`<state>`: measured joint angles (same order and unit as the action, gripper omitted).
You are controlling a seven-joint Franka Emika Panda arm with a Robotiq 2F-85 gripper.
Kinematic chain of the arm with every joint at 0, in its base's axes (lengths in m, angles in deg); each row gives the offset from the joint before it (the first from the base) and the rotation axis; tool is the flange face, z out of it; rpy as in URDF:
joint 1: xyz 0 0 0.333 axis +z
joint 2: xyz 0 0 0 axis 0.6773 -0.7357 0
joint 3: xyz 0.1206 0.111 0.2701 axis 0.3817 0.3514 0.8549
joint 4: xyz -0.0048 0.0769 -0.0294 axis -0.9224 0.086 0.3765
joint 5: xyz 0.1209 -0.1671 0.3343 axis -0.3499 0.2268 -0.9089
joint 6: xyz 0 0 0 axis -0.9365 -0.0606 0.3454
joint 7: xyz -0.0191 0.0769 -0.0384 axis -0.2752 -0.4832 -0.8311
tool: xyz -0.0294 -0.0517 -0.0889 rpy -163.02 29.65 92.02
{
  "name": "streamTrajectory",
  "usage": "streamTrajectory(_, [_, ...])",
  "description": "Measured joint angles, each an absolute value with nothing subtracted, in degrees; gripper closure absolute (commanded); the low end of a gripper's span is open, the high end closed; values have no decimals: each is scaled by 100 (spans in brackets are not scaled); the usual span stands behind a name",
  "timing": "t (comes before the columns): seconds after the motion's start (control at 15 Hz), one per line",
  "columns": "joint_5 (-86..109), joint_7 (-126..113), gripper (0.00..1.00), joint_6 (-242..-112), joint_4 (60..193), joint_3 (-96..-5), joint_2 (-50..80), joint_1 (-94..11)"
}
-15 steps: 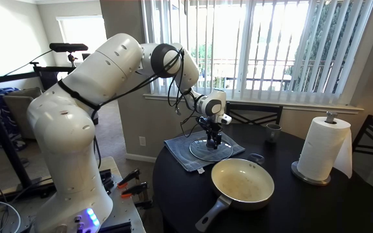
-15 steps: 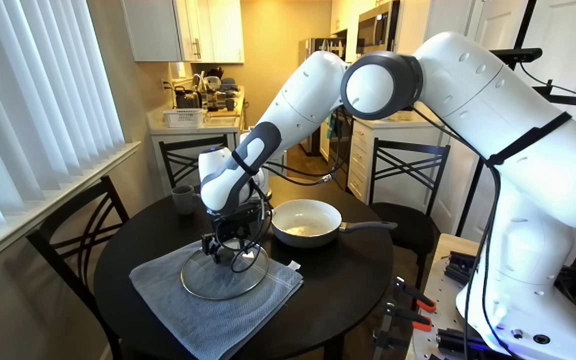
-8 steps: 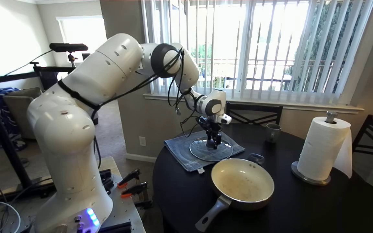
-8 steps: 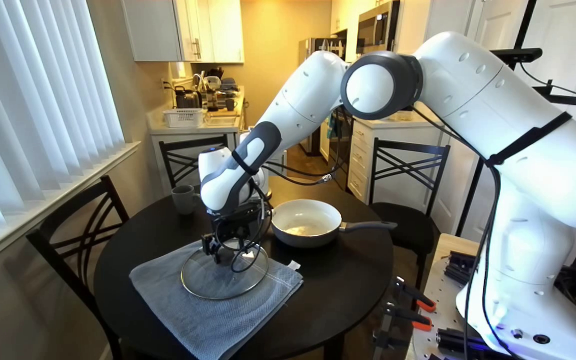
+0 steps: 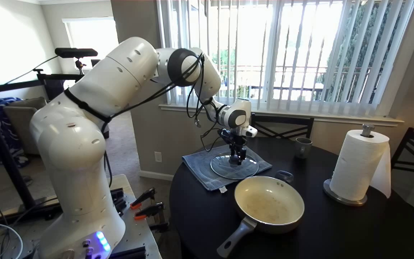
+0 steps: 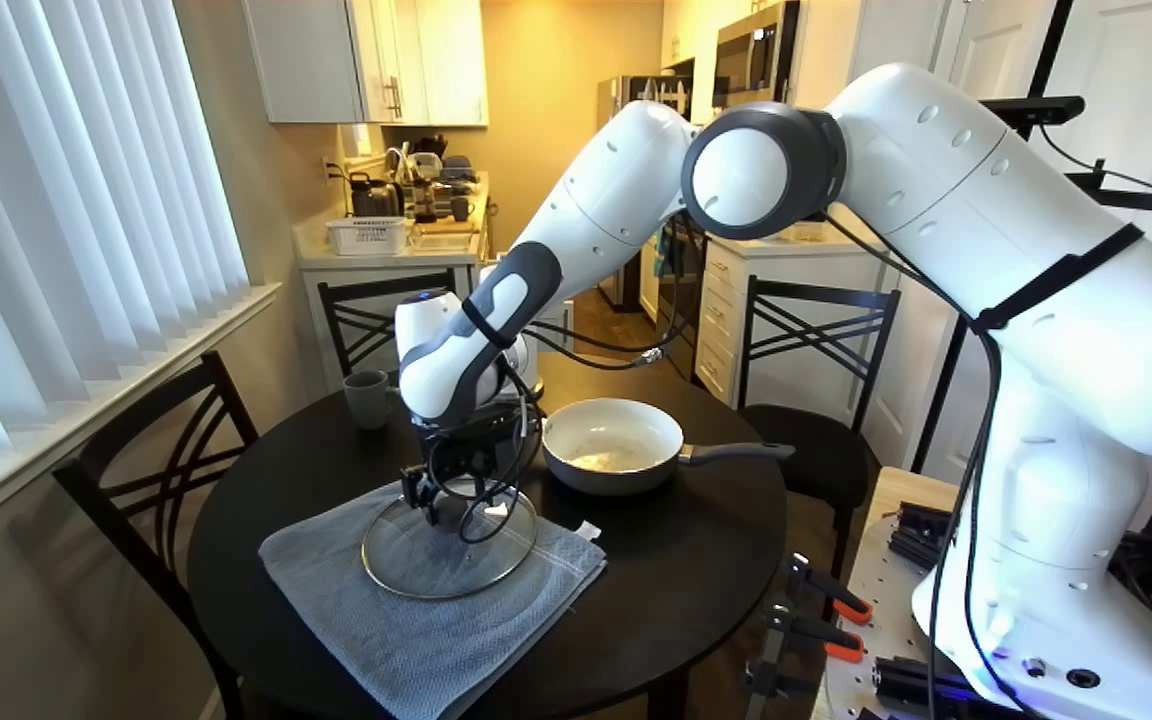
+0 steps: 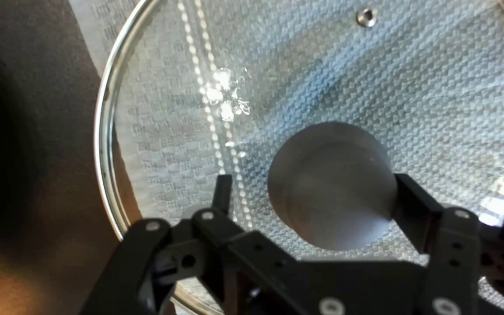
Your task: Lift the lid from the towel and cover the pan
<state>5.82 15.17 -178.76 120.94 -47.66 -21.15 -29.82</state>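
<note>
In the wrist view we see the gripper point(image 7: 313, 188) in the lower half, its jaws spread, with the knob point(image 7: 330, 188) of the lid point(image 6: 424, 566) between them; a gap shows on the knob's left, and we cannot tell whether the finger point(image 7: 416, 210) on its right touches. In an exterior view the lid lies on the towel point(image 6: 366, 640) at lower left; the pan point(image 6: 608, 440) stands near the centre.

Here's the lid point(image 6: 446, 562), clear glass, silvery rim point(image 7: 100, 135), dark knob point(image 7: 331, 187), sitting on the towel point(image 6: 396, 640), low and left of centre in an exterior view! That's grey-blue cloth, creased under the glass, and in the wrist view the rim reaches past its left edge. Over to the pan point(image 5: 268, 202): cream inside, upright, low and right of centre in an exterior view, dark handle point(image 5: 236, 237) angling down and left!
</note>
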Motion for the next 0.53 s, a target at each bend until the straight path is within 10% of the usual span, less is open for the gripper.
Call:
streamTrajectory(0.27, [576, 1517, 65, -17877, 12038, -4719, -2114, -2981])
streamTrajectory(0.53, [571, 1517, 67, -17877, 12022, -4702, -2115, -2981])
